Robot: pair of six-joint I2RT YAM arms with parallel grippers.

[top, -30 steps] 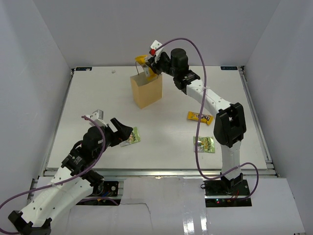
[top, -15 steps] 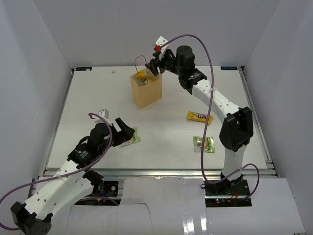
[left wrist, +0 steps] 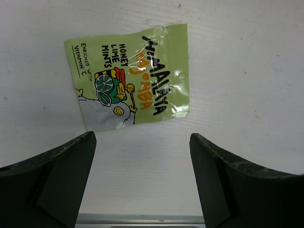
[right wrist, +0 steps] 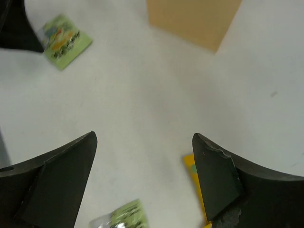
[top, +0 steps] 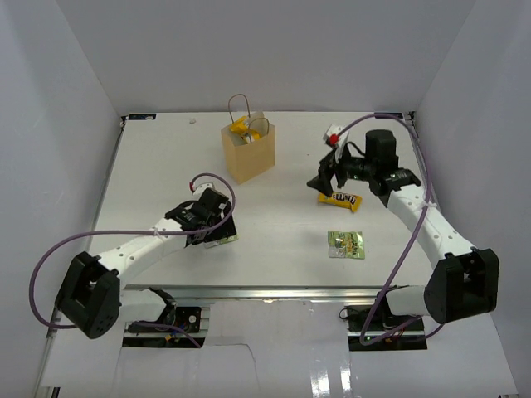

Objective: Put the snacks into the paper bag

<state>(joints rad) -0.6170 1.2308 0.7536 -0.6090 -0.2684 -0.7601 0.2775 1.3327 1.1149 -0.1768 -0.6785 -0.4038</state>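
Note:
The tan paper bag (top: 248,156) (right wrist: 194,19) stands upright at the back of the table, and a yellow snack (top: 241,128) shows in its mouth. My left gripper (top: 217,224) (left wrist: 142,137) is open low over the table. A green mint packet (left wrist: 130,78) (top: 224,240) lies flat just beyond its fingertips. My right gripper (top: 324,178) (right wrist: 145,137) is open and empty, hovering beside a yellow candy wrapper (top: 340,199) (right wrist: 191,166). Another green packet (top: 345,244) (right wrist: 126,216) lies nearer the front edge.
White walls enclose the table on three sides. A metal rail (top: 265,290) runs along its front edge. In the right wrist view, the left gripper's dark finger (right wrist: 14,23) shows next to the far green packet (right wrist: 64,40).
My right gripper opened above the bag, left the yellow snack in it, and swung down to the right beside the yellow wrapper. My left arm lowered over the green packet.

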